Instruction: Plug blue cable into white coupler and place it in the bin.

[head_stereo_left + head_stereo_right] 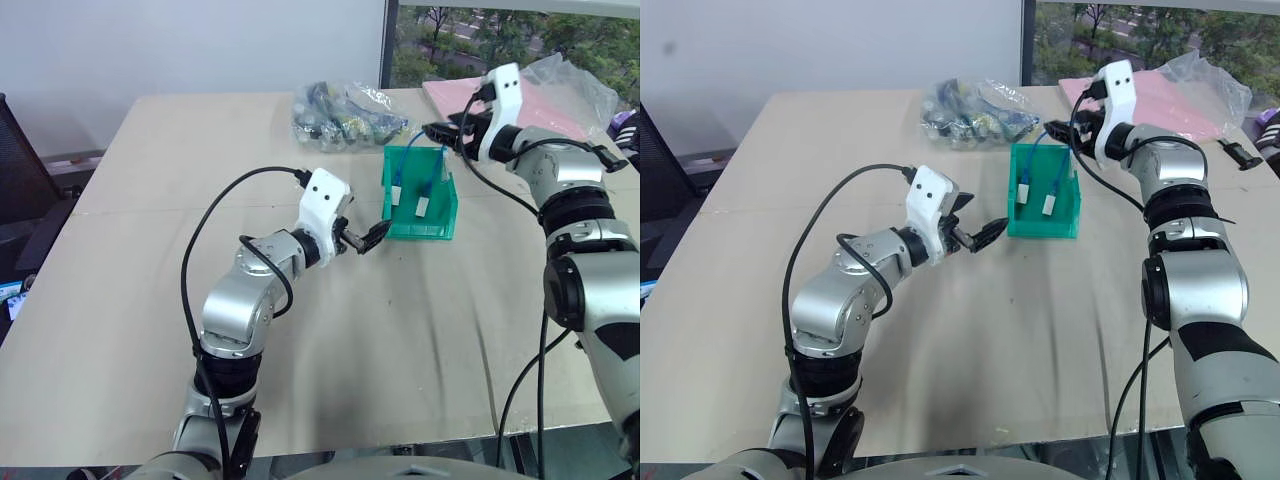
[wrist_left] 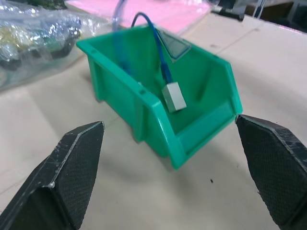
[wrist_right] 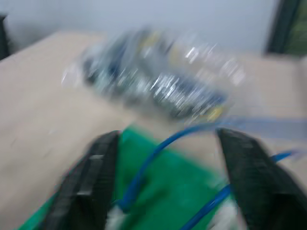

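The blue cable [image 1: 432,178] and white coupler [image 2: 173,97] lie inside the bin [image 1: 437,222], with both the left end effector [image 1: 362,238] and the right end effector [image 1: 441,133] spread wide, gripping nothing.

The room is bright with soft daylight. It comes from the window [image 1: 500,40] past the far right corner of the table [image 1: 150,330]. The tabletop looks pale, with soft grey shadows on its near part. A faint, soft shadow sits under the bin [image 1: 420,205]. The clear bag [image 1: 345,115] near the far edge has small white sparkles of glare on its plastic. The two head views are sharp all the way across. The left wrist view is fairly sharp on the bin, but the black fingers [image 2: 72,167] up close look a bit soft. The right wrist view is very blurry and smeared everywhere.
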Motion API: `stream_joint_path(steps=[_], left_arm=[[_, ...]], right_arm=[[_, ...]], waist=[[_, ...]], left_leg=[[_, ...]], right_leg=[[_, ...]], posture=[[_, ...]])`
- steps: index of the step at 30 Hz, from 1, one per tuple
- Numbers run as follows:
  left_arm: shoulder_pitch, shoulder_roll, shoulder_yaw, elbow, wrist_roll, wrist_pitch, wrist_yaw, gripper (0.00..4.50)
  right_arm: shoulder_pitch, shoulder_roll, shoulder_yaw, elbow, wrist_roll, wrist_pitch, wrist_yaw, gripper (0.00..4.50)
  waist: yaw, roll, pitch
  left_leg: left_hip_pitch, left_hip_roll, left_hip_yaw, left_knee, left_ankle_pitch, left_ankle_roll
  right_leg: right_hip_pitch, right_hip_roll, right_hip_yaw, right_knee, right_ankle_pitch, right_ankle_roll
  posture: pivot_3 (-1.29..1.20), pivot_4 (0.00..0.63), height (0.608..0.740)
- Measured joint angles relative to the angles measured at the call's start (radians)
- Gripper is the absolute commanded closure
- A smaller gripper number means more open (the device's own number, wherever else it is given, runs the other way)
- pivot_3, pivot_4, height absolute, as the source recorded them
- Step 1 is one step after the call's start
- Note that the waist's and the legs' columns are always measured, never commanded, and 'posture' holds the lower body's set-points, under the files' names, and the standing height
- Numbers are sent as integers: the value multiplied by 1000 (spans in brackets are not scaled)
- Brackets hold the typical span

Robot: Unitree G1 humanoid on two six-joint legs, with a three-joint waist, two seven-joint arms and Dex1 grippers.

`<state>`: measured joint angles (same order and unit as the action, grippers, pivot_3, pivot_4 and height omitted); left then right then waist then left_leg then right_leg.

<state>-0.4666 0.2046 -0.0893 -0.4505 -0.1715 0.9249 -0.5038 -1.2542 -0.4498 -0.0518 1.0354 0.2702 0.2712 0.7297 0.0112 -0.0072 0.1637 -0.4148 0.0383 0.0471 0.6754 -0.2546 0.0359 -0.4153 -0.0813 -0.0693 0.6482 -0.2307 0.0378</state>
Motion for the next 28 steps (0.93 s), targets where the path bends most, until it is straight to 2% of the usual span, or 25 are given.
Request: stream_joint_path(steps=[2,5,11,14,16,20,24,28], left_arm=[[1,2,2,0,-11,-6,8,0],[2,17,6,-1,-18,-30,13,0],[94,24,91,-67,-30,-110,73,0],[174,19,151,-125,-42,-137,102,0],[300,27,203,-185,-64,-169,106,0],[534,60,217,-247,-93,-228,65,0],[822,142,153,-253,-51,-408,-13,0],[942,176,121,-221,-4,-583,-42,0]], right_arm=[[7,-22,-7,-2,-26,-47,-42,154],[94,-62,-35,-98,-24,-52,-34,154],[651,-97,-89,-638,108,-10,137,154],[842,-85,-137,-837,211,-5,197,154],[1017,-125,-153,-997,253,11,245,154],[1203,-151,-150,-1069,245,3,291,154],[1313,-155,-149,-1084,235,-24,322,154],[1318,-155,-148,-1063,203,-71,322,154]], waist=[[2,0,0],[3,0,0],[1,0,0],[-2,1,1],[1,1,0],[0,1,0],[1,1,0],[3,0,0]], left_leg=[[0,0,0,-1,0,0],[0,0,1,-2,0,0],[0,1,0,-6,0,0],[1,1,0,-7,0,0],[3,2,-1,-7,-3,4],[4,1,1,-4,-3,4],[7,1,4,-2,-3,4],[9,1,3,-1,-3,3]], right_leg=[[0,-1,0,-1,0,0],[1,-1,0,-4,1,2],[1,-1,2,-6,2,4],[0,0,3,-5,2,4],[2,0,2,-5,2,3],[2,0,4,-5,1,2],[4,0,9,-5,-1,0],[3,-1,10,-5,-1,0]], posture=[[0,150,728],[0,150,728],[0,150,728],[0,150,728],[0,150,728],[0,150,728],[0,150,728],[0,150,728]])
